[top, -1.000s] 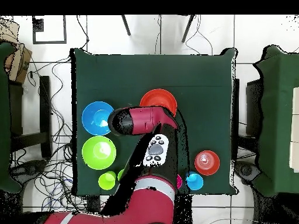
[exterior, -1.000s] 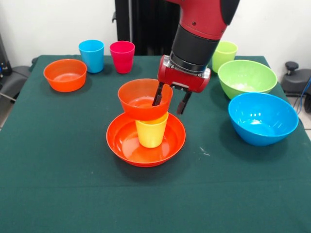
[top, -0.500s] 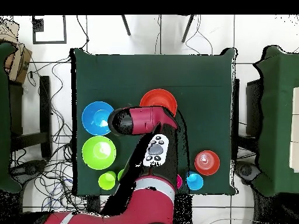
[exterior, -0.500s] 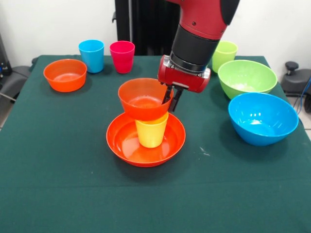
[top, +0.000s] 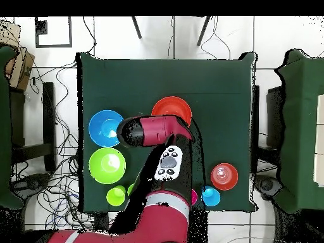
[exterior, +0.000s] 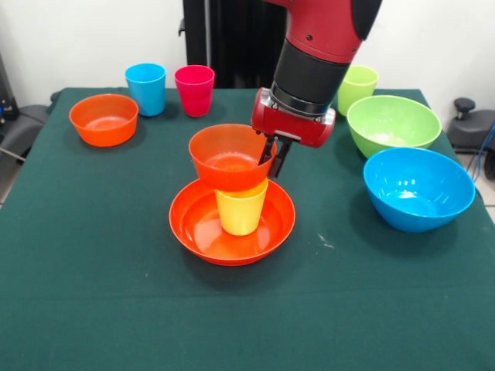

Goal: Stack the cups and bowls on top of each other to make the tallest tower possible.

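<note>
So my gripper (exterior: 272, 157) sits at the rim of the small orange bowl (exterior: 230, 157), on the side of it that faces the blue bowl (exterior: 418, 188), with the fingers drawn together and pinching that rim; one finger is inside the wall and the other, as far as I can make out behind the bowl's edge, is outside it. That bowl rests upright on the mouth of the yellow cup (exterior: 241, 210), and the yellow cup stands in the wide orange bowl (exterior: 232, 228), so the tower is three pieces high.

What the coming move turns on, I judge, is that my grip is off to one edge of the small orange bowl, not over its centre, while the yellow cup below it is narrow. Any sideways pull toward the blue bowl would tip the stack, so letting go and lifting straight up looks like the safe course.

From the small orange bowl, the pink cup (exterior: 194, 90) and the sky blue cup (exterior: 145, 88) stand well behind it at the table's far edge. The second small orange bowl (exterior: 104, 119) lies well off on the side away from the blue bowl. The lime green bowl (exterior: 393, 124) sits just behind the blue bowl, and the light green cup (exterior: 357, 83) stands beyond it, partly hidden by my arm.
</note>
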{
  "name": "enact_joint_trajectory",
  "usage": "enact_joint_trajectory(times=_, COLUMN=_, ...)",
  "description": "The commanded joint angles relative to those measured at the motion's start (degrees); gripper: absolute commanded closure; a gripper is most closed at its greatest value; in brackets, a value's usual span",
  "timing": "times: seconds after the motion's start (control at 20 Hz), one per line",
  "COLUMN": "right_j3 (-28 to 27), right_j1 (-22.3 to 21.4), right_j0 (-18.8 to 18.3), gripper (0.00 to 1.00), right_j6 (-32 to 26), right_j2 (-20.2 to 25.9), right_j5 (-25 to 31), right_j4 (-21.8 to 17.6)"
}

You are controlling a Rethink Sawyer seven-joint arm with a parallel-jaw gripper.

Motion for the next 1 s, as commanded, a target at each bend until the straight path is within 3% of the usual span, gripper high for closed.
enact_joint_trajectory(times=0.05, right_j3=0.9, right_j1=-0.6, right_j0=0.3, gripper=1.00, right_j6=6.7, right_j2=4.9, right_j5=-3.8, right_j4=0.8)
enact_joint_trajectory(times=1.0, right_j3=1.7, right_j1=-1.2, right_j0=0.3, gripper=1.00, right_j6=6.8, right_j2=5.0, right_j5=-4.0, right_j4=0.9)
